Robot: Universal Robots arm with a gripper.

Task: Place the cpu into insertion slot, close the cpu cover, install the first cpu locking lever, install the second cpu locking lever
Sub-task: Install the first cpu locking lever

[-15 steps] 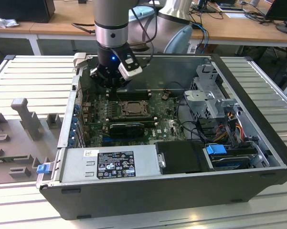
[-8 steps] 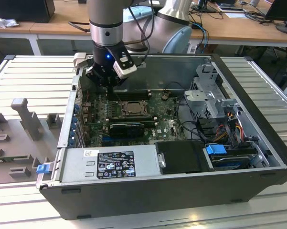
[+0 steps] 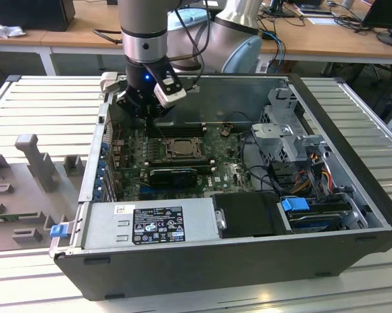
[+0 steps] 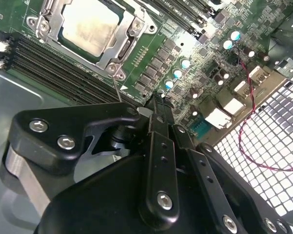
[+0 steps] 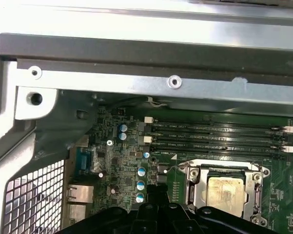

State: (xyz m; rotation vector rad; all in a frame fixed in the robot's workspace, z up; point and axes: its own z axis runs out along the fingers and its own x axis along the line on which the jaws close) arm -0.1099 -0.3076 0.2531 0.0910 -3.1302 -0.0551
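The cpu (image 4: pixel 90 27) lies in the insertion slot (image 3: pixel 180 147), its pale face showing in both wrist views (image 5: pixel 225 190). The cpu cover (image 4: pixel 118 54), a silvery frame, lies flat around it. A thin wire lever (image 5: pixel 178 167) curves beside the socket's corner. My gripper (image 4: pixel 158 103) hovers over the green board beside the socket, toward the case's back wall and the exterior view's left (image 3: pixel 145 112). Its black fingers look pressed together with nothing between them.
Long black memory slots (image 5: pixel 219 136) run beside the socket. The case's metal wall (image 5: pixel 136 83) and vented rear panel (image 4: pixel 263 161) are close to the gripper. A black card (image 3: pixel 173 175), the power supply (image 3: pixel 150 225) and drive cages (image 3: pixel 293 140) fill the rest of the case.
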